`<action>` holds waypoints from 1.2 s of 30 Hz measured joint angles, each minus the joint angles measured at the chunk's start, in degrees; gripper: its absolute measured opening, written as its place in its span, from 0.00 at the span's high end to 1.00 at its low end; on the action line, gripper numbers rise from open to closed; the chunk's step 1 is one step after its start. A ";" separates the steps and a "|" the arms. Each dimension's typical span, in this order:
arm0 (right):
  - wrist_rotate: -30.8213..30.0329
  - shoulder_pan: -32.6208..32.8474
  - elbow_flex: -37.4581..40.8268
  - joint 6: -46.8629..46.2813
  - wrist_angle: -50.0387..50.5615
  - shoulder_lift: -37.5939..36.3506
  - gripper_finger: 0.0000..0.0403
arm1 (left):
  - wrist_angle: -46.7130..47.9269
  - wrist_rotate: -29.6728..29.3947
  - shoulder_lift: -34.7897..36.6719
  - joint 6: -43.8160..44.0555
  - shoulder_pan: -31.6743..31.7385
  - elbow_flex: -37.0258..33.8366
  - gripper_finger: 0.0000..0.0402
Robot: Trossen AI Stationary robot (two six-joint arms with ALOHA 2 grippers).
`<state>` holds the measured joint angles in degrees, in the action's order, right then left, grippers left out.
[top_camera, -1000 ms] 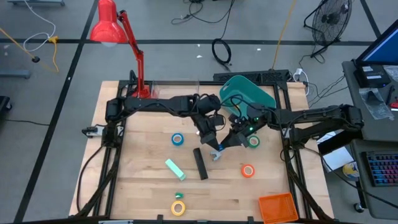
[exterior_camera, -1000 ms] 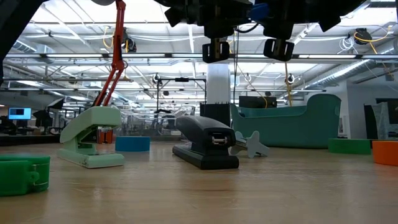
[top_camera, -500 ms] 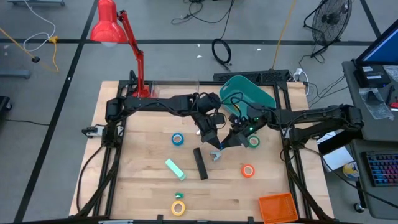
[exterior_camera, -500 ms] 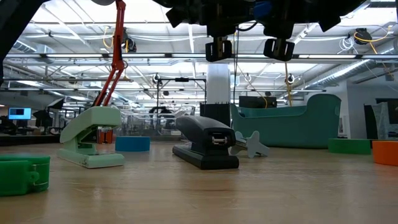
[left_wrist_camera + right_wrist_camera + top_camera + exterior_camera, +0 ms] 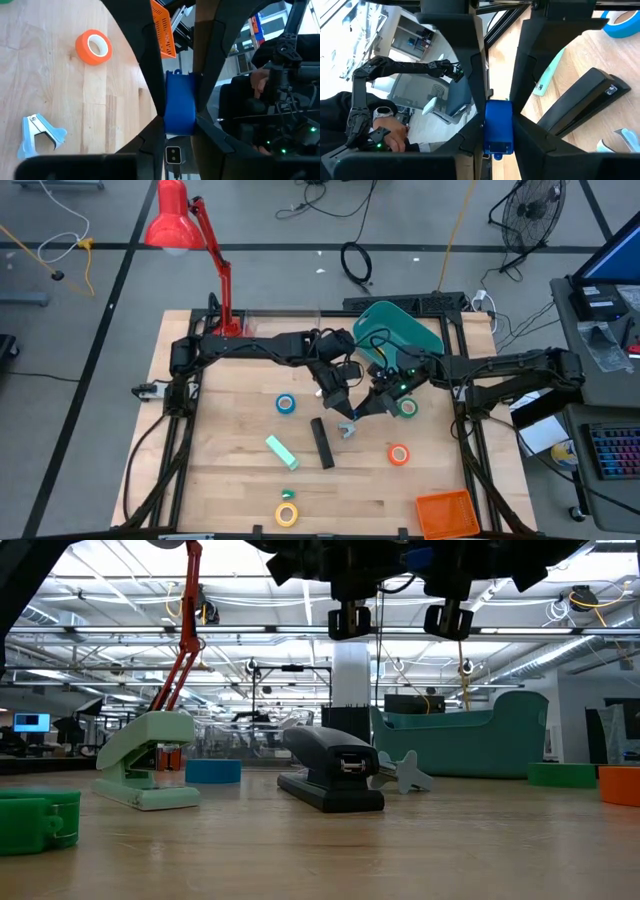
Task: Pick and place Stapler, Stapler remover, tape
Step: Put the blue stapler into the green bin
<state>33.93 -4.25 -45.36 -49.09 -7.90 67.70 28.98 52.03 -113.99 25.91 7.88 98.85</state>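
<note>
both hands up over the counter (image 5: 240, 480), left hand (image 5: 179, 107) and right hand (image 5: 498, 125) both pinching the same blue block, black stapler (image 5: 321, 442) lying below

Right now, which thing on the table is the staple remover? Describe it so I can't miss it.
Start at the teal bin at the table's far edge and come toward the table's middle, below both grippers. Beside the black stapler lies the staple remover: small, pale blue, claw-shaped, unlike the round tape rolls.
</note>
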 joint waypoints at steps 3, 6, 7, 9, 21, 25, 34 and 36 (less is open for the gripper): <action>0.83 0.04 0.00 -0.32 0.33 -0.02 0.81 | 5.47 1.41 0.42 -2.01 0.00 -0.03 0.71; 0.85 0.09 0.00 -0.32 0.42 -0.04 0.82 | 10.80 1.73 0.49 -4.63 0.00 -0.02 0.68; 0.80 0.07 0.00 -0.33 0.43 -0.04 0.83 | 13.51 1.71 0.55 -5.70 0.00 -0.02 0.68; 0.39 0.03 0.00 -0.24 0.58 -0.04 0.83 | 19.47 1.15 0.99 -8.54 0.04 -0.07 0.68; -21.34 -7.70 0.00 6.75 11.81 -2.75 0.83 | 33.36 -14.15 5.23 -15.81 -2.84 -0.02 0.79; -29.71 -12.45 0.02 9.27 13.80 -3.72 0.83 | 31.44 -17.59 6.56 -14.52 -3.57 -0.02 0.81; -46.22 -22.53 0.00 18.10 20.69 -3.21 0.83 | 30.76 -21.94 8.25 -12.67 -6.51 0.00 0.81; -47.52 -24.40 0.02 20.01 21.54 -3.03 0.83 | 30.90 -22.77 8.33 -12.67 -7.40 0.00 0.81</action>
<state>-13.59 -28.65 -45.34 -29.08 13.64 64.67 59.88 29.26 -105.67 13.24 0.48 98.85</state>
